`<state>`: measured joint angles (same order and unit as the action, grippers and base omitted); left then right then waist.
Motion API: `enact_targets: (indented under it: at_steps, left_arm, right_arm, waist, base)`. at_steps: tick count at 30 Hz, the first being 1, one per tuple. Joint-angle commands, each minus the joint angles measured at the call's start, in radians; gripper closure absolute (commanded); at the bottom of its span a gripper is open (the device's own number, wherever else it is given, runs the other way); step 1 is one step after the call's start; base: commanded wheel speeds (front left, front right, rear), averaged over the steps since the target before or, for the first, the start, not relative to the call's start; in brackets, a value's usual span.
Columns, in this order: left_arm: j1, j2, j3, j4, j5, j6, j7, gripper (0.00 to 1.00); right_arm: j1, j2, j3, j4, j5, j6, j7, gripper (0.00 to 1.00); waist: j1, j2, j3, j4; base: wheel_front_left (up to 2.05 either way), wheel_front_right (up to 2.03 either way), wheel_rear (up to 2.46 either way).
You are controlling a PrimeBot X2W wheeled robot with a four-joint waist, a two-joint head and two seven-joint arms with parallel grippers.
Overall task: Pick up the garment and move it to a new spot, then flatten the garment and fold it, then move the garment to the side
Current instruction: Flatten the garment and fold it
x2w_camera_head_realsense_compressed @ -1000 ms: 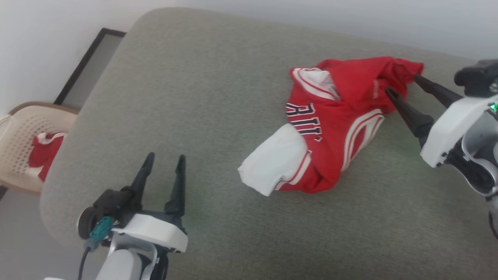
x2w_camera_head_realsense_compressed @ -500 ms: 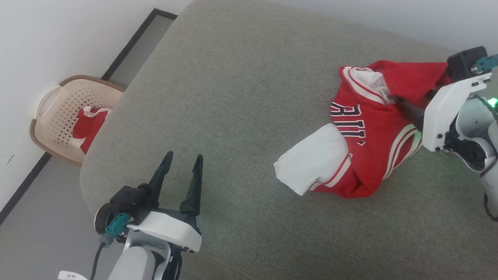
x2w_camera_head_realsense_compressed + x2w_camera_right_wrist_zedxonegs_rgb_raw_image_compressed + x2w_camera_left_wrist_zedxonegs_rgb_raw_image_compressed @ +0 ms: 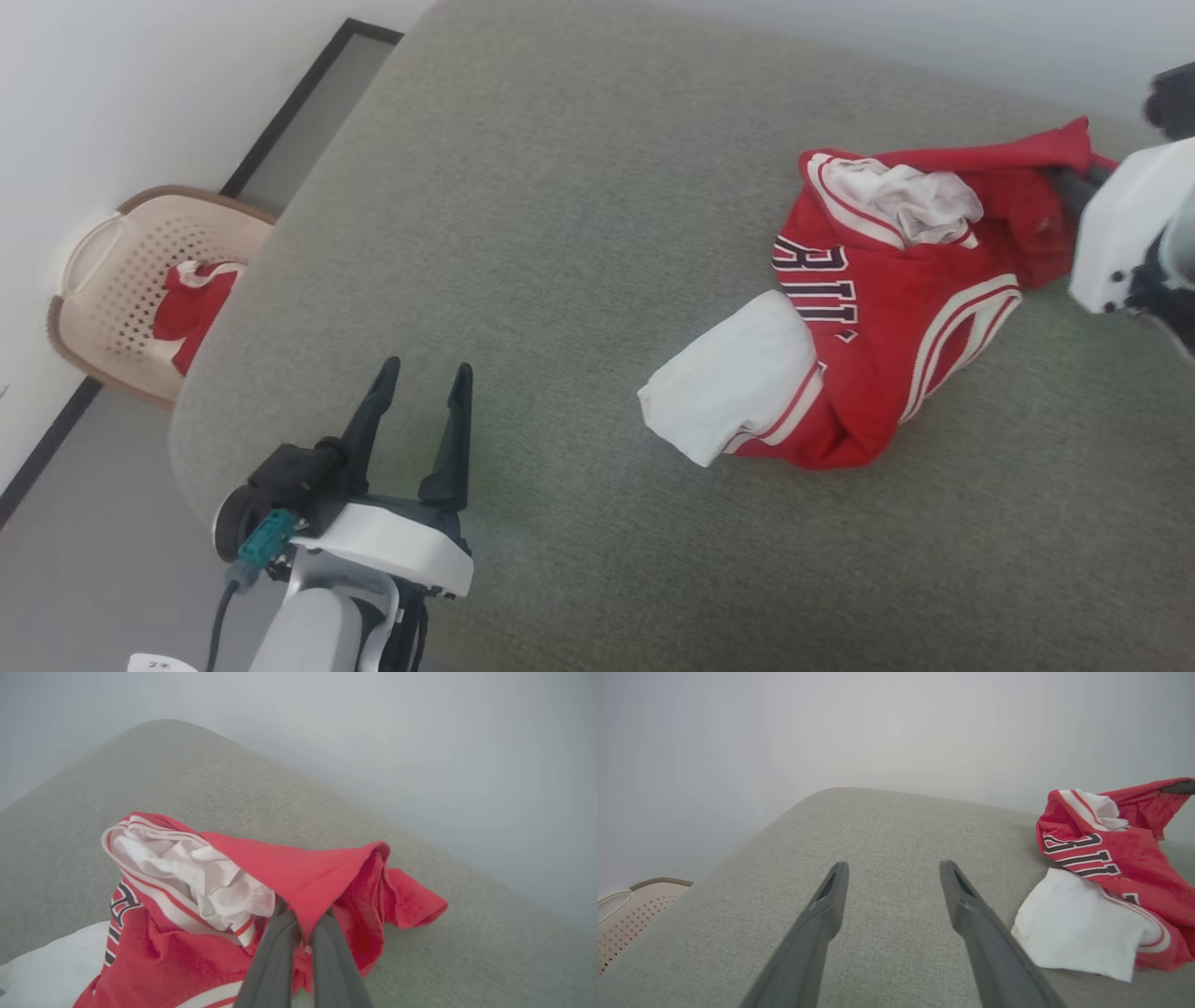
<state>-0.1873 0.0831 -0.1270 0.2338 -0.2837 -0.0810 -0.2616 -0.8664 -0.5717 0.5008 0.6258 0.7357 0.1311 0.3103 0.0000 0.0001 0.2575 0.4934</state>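
well, the garment (image 3: 878, 373) lies bunched on the right part of the grey cushion (image 3: 560, 233), one red edge drawn up taut. the right gripper (image 3: 303, 919) is clamped on that edge, so the pick-up looks barely begun; moving, flattening, folding and setting aside are all left. the left gripper (image 3: 425, 369) hovers over bare cushion, well apart, fingers spread, holding nothing.

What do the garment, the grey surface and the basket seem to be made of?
The garment: soft matte cloth, likely jersey knit; it crumples into folds. The grey surface: woven upholstery fabric, judging by its grainy texture and rounded padded edge. The basket: probably moulded beige plastic, with regular rows of holes.
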Motion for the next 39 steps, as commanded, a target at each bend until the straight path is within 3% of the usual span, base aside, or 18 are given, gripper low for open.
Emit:
enact_targets:
  at_steps: [1,11,19,25,31,32,33,34,39]
  left_arm:
    - [0.004,-0.002,0.008,-0.004,0.011,-0.003,-0.005,0.0]
    - [0.023,0.004,0.047,-0.021,0.028,-0.003,-0.005,0.0]
    - [0.028,0.01,0.063,-0.026,0.035,-0.01,-0.005,0.0]
    - [0.017,0.007,0.062,-0.027,0.046,-0.006,-0.005,0.0]
    - [-0.002,0.005,0.057,-0.016,0.049,-0.013,-0.005,0.0]
    - [-0.002,0.006,0.057,-0.014,0.049,-0.014,-0.005,0.0]
    - [-0.001,0.007,0.057,-0.013,0.05,-0.015,-0.005,0.0]
    - [0.0,0.01,0.056,-0.011,0.053,-0.016,-0.005,0.0]
    - [0.01,0.016,0.061,-0.01,0.057,-0.018,-0.005,0.0]
  right_arm:
    - [-0.006,-0.016,-0.009,-0.012,0.01,-0.001,-0.007,1.0]
    - [0.092,-0.147,-0.078,-0.154,0.063,-0.001,0.04,1.0]
    - [0.308,-0.228,-0.263,-0.262,0.089,-0.001,0.115,1.0]
    - [0.428,-0.199,-0.413,-0.299,0.054,-0.001,0.118,1.0]
    - [0.451,-0.141,-0.468,-0.266,-0.021,-0.001,0.124,1.0]
    - [0.447,-0.138,-0.466,-0.255,-0.032,-0.001,0.115,0.79]
    - [0.444,-0.128,-0.467,-0.237,-0.037,-0.001,0.114,0.24]
    - [0.445,-0.126,-0.46,-0.225,-0.051,-0.001,0.119,0.0]
    - [0.433,-0.103,-0.452,-0.191,-0.055,-0.001,0.101,0.0]
  waist:
    - [0.0,-0.0001,-0.005,-0.013]
    - [0.0,-0.0001,-0.022,-0.086]
    - [0.0,-0.0001,-0.031,-0.136]
    - [0.0,-0.0001,-0.024,-0.161]
    - [0.0,-0.0001,-0.021,-0.163]
    - [0.0,-0.0001,-0.021,-0.163]
    - [0.0,-0.0001,-0.023,-0.163]
    - [0.0,-0.0001,-0.024,-0.162]
    - [0.0,-0.0001,-0.038,-0.165]
  base:
    - [0.0,0.0,0.0]
    - [0.0,0.0,0.0]
    - [0.0,0.0,0.0]
    - [0.0,0.0,0.0]
    - [0.0,0.0,0.0]
    - [0.0,0.0,0.0]
    - [0.0,0.0,0.0]
    - [0.0,0.0,0.0]
    - [0.0,0.0,0.0]
